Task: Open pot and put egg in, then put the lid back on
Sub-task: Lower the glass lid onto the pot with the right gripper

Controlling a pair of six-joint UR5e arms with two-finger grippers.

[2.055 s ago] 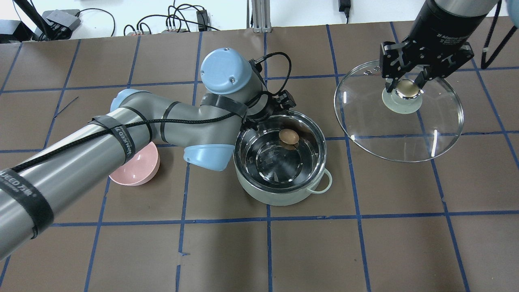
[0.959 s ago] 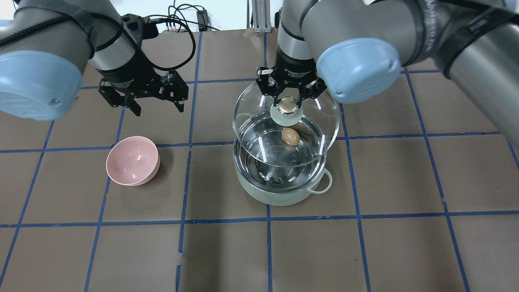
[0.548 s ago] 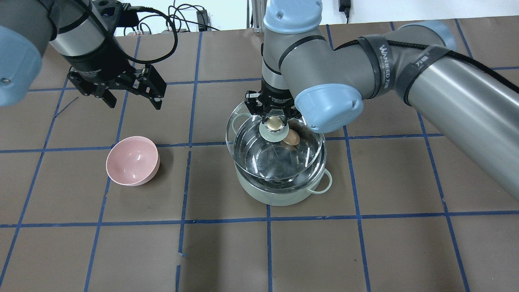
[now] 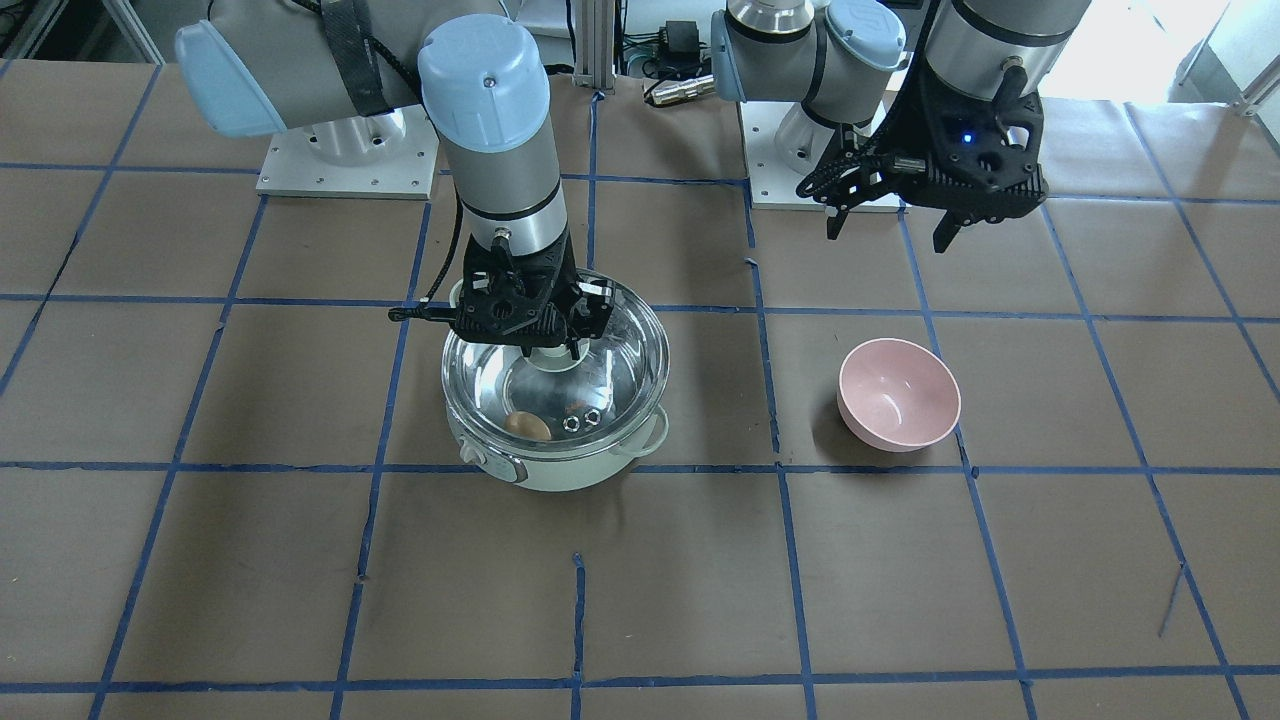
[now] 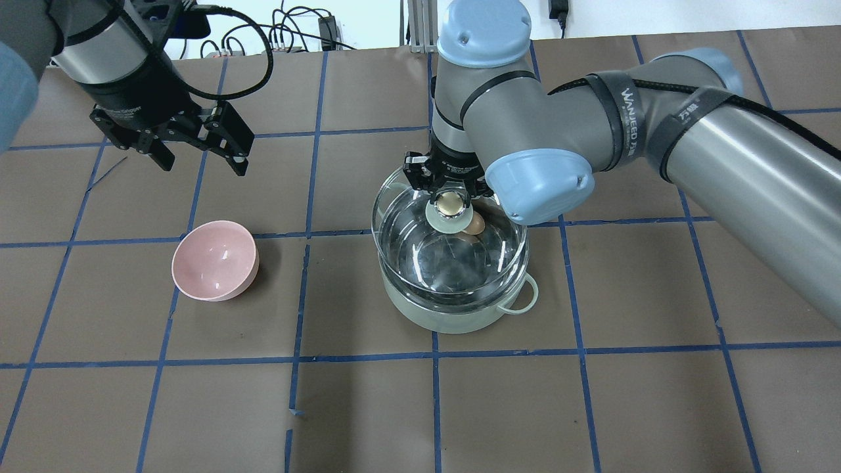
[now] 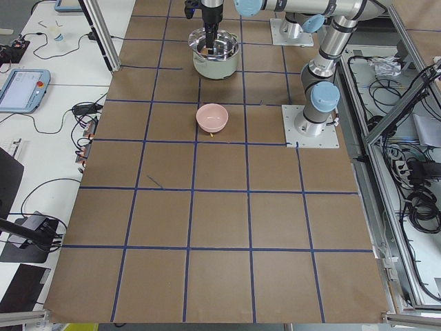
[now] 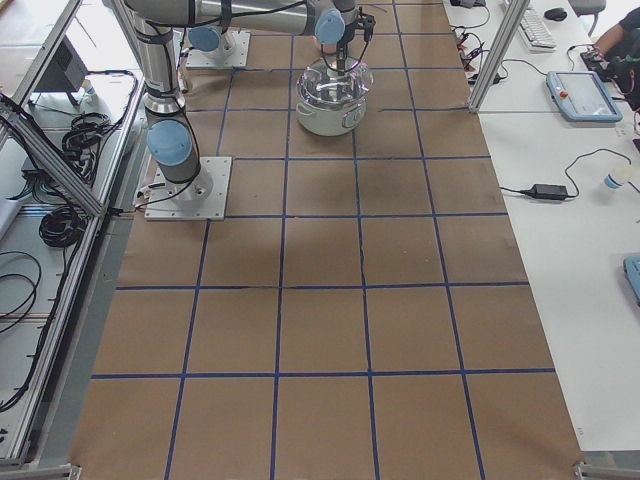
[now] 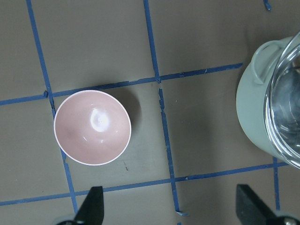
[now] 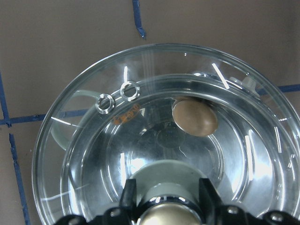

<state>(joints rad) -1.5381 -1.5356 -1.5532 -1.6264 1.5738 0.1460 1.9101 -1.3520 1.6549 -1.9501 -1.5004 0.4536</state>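
Note:
The mint-green pot point(image 5: 453, 316) stands mid-table, with the brown egg point(image 5: 476, 225) inside on the steel bottom. My right gripper point(image 5: 449, 201) is shut on the gold-topped knob of the glass lid point(image 5: 402, 231) and holds it low over the pot, shifted slightly to the back-left. I cannot tell whether the lid touches the rim. The right wrist view shows the egg point(image 9: 194, 116) through the lid point(image 9: 84, 154). The front view shows the pot point(image 4: 560, 472), egg point(image 4: 527, 425) and right gripper point(image 4: 548, 348). My left gripper point(image 5: 197, 156) is open and empty at the back left.
A pink bowl point(image 5: 215, 260) sits left of the pot, empty; it also shows under the left wrist camera point(image 8: 92, 127), with the pot's side point(image 8: 252, 101) at the right edge. Brown table with blue tape grid. Cables lie along the far edge.
My right gripper carried the lid from the far right to over the pot and lowered it. My left arm pulled away from the pot to the back left.

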